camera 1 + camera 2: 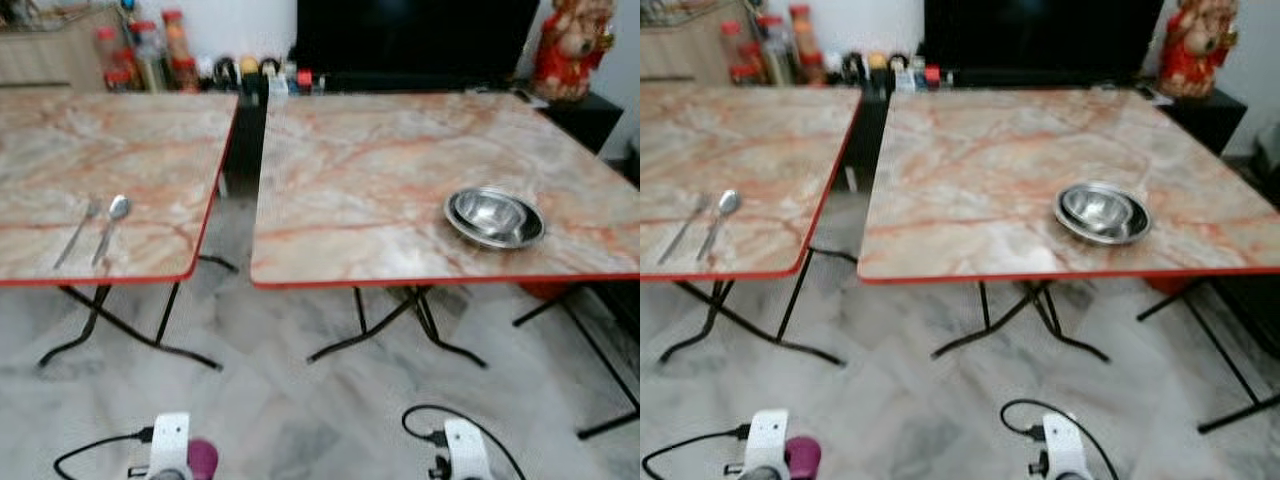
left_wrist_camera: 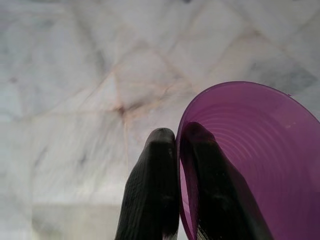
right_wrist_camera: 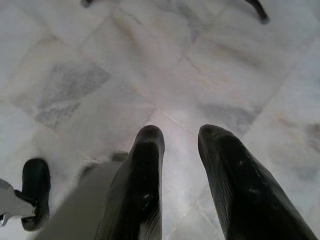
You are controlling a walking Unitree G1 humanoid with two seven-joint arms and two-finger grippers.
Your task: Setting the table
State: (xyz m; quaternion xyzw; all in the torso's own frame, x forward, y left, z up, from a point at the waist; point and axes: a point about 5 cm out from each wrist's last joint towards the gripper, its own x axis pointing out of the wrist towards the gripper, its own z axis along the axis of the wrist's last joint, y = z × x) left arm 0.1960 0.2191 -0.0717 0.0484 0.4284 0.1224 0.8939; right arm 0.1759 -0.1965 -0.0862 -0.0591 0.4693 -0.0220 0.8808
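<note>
Ahead of you in the head view stand two marble-patterned tables: the left table carries one fork and one spoon side by side, the right table one nested stack of steel bowls, count unclear, so walk up square and keep the load level. At the left wrist, your left gripper pinches the rim of one purple plastic cup over the floor; set it down flat by the cutlery. At the right wrist, your right gripper hangs empty, fingers slightly parted.
</note>
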